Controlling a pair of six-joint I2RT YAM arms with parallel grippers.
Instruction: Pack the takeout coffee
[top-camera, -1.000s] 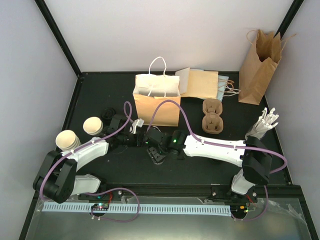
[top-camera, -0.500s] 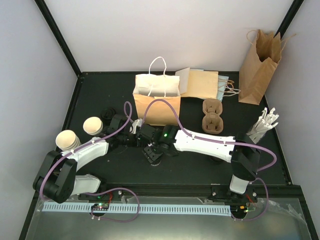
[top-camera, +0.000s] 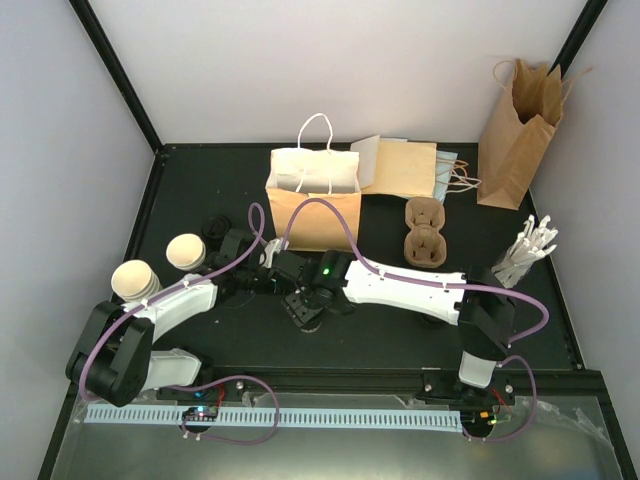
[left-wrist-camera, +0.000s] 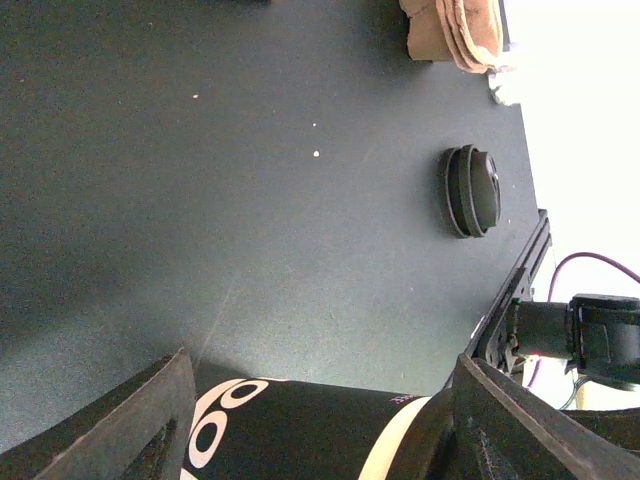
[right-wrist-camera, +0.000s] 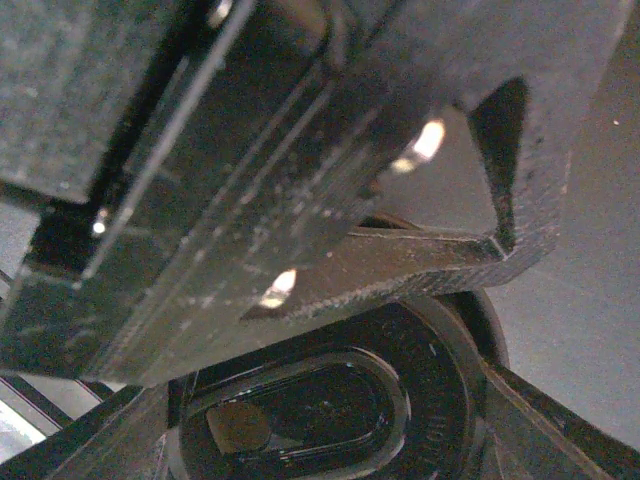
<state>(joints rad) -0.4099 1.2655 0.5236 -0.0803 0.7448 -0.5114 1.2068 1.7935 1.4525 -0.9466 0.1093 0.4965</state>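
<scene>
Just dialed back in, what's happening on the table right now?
Both arms meet mid-table in front of the white-handled bag. The right gripper is down over a black lid, with a finger on each side; whether it grips is unclear. The left gripper brackets a black-and-cream rounded thing that I cannot identify. Two stacks of cups stand at the left, and the cup carrier looks empty.

A matte black bench (top-camera: 400, 340) spreads beneath and all around the left end effector (left-wrist-camera: 322, 362). Far beyond it, plain pale lilac-white walls (top-camera: 350, 60) rise between slanting black corner posts (top-camera: 117, 75). The light is soft and even.
</scene>
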